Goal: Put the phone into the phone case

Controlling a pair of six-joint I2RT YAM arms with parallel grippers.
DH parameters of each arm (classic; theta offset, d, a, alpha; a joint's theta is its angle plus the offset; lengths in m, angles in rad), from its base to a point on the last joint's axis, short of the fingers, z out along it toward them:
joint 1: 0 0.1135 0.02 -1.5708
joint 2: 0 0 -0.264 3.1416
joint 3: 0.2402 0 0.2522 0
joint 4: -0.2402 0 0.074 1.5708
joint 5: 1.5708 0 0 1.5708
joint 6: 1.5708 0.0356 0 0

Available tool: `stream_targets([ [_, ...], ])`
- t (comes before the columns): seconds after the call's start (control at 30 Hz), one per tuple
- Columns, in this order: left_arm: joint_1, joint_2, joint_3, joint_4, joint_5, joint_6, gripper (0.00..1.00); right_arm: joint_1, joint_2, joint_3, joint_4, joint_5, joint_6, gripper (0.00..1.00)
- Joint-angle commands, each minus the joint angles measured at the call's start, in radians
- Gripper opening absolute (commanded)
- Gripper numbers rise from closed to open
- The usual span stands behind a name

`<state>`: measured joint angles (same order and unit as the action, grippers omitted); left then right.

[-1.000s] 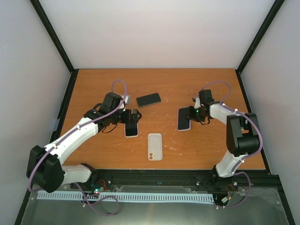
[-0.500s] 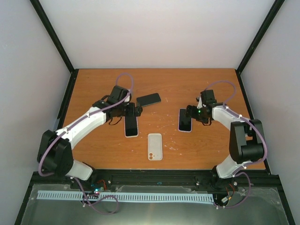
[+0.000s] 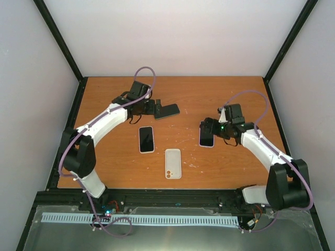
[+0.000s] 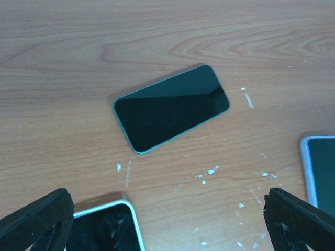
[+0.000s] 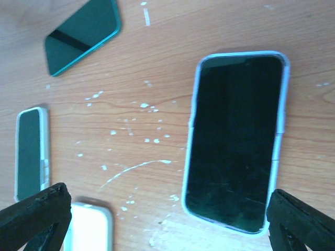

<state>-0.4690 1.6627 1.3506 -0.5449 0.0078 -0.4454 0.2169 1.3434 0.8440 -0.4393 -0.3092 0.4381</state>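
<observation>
A robotics lab test cell: plain white panels [image 3: 172, 36] in a black frame [image 3: 59, 39] enclose a white-flecked wooden worktop [image 3: 120, 167], while the cabled left arm [image 3: 104, 123] and right arm [image 3: 261, 149] stand bolted to a metal rail [image 3: 172, 197] beside a slotted wiring duct [image 3: 157, 220].

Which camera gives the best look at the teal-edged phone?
The left wrist view: the teal-edged phone lies whole and large near the centre, screen up. The right wrist view catches it in its upper left corner, clipped by the frame. The top external view shows it small, beside the left claw.
</observation>
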Motion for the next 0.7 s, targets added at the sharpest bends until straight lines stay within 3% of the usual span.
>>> stream_targets([
  [0.0,0.046,0.074,0.054,0.043,0.025,0.045,0.99,0.063,-0.058,-0.036,0.024,-0.054,0.043,1.00],
  [0.27,0.062,0.243,0.119,0.161,0.070,0.094,0.99,0.141,-0.164,-0.112,0.083,-0.083,0.065,1.00],
  [0.67,0.092,0.500,0.336,0.159,0.148,0.146,0.99,0.166,-0.228,-0.134,0.087,-0.092,0.067,1.00],
])
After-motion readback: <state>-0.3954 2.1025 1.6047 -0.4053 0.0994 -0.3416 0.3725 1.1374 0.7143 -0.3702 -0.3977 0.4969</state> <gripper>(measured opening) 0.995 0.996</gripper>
